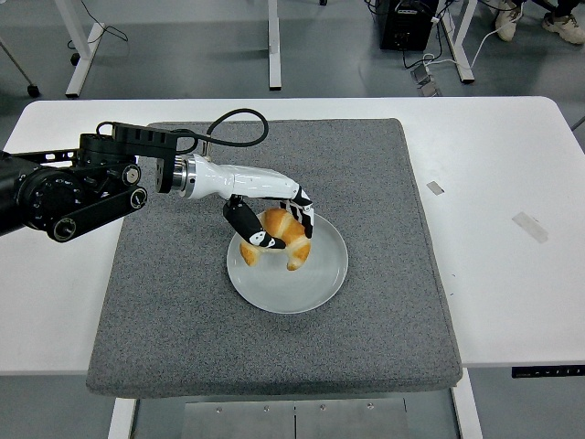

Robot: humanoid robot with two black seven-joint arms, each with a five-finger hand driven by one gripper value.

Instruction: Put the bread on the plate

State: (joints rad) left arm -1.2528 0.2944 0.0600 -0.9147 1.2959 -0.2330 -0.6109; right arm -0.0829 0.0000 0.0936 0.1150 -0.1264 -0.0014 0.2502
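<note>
Head view, left hand: the left hand [271, 222] reaches in from the left edge of the table and its fingers are curled around the bread [276, 237], thumb on the near-left side, the other fingers over the far-right side.
Head view, bread: a curved, croissant-like piece held over the far-left part of the plate [287, 262]; whether it touches the plate surface cannot be told from here.
Head view, long axis: the bread runs roughly from left to right and bends down toward the table's near edge at its right tip, which hangs over the plate's middle.
Head view, bread from fingers: it lies directly between them and just below the palm, so letting go should drop it straight onto the plate.
Head view, plate: it sits near the middle of the grey mat [379, 302], well clear of every mat edge.
Head view, open room: the near and right parts of the plate are bare, and the mat around it is free, leaving room for the hand to draw back toward the left edge.
Head view, right hand: not in view; the left hand alone is at the bread.
</note>
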